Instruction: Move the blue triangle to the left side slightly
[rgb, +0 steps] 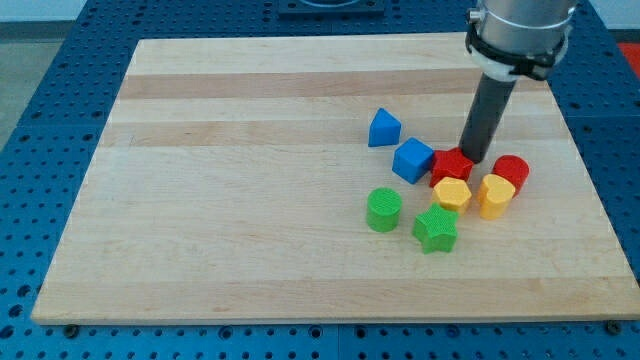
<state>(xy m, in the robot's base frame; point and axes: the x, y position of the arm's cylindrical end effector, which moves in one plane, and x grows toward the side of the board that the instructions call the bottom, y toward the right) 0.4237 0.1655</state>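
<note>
The blue triangle (383, 128) lies on the wooden board, right of the middle. A blue cube (412, 160) sits just below and to its right, apart from it. My tip (475, 160) is at the end of the dark rod, to the right of both blue blocks, right behind a red block (451, 165) and about 90 pixels right of the triangle. It does not touch the triangle.
A cluster lies near my tip: a red cylinder (511, 171), a yellow hexagon block (452, 194), a yellow block (495, 195), a green star (436, 229) and a green cylinder (383, 210). The board's right edge (590, 170) is near the cluster.
</note>
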